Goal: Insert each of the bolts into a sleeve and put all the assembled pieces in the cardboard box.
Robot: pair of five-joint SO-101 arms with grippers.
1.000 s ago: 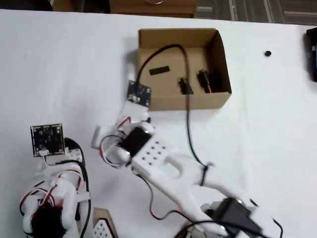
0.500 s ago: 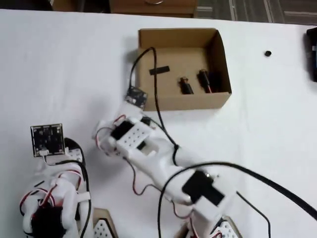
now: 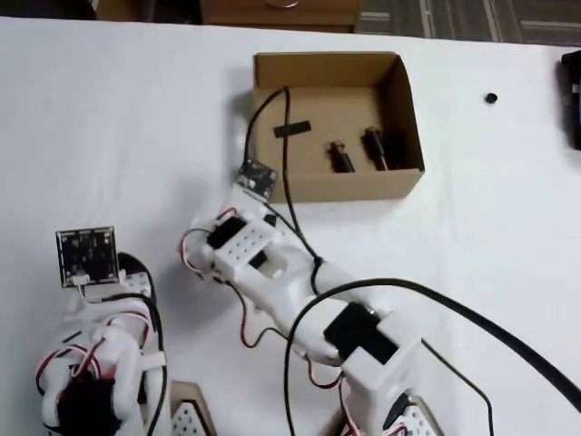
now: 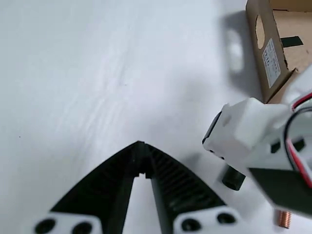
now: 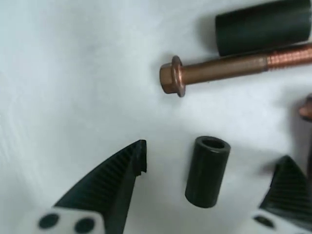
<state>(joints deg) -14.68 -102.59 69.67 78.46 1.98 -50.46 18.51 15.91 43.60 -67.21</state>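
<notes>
My right gripper (image 5: 213, 153) is open and low over the white table, its two black fingers either side of a short black sleeve (image 5: 207, 170) that lies loose between them. Beyond it lie a copper bolt (image 5: 219, 70) and a second black sleeve (image 5: 263, 27), side by side. The right arm (image 3: 272, 272) stretches toward the front left corner of the cardboard box (image 3: 345, 186), which holds two assembled pieces (image 3: 340, 156) (image 3: 377, 150). My left gripper (image 4: 141, 174) is shut on nothing above bare table, and a black sleeve (image 4: 233, 178) shows under the right arm.
The left arm (image 3: 91, 363) is folded at the front left of the table. A small black part (image 3: 490, 97) lies far right of the box, and a dark object (image 3: 572, 91) sits at the right edge. A cable (image 3: 286, 136) hangs over the box's left side.
The right arm has pulled its elbow in toward the front and turned its wrist, staying by the box's front left corner. The left arm has not moved.
</notes>
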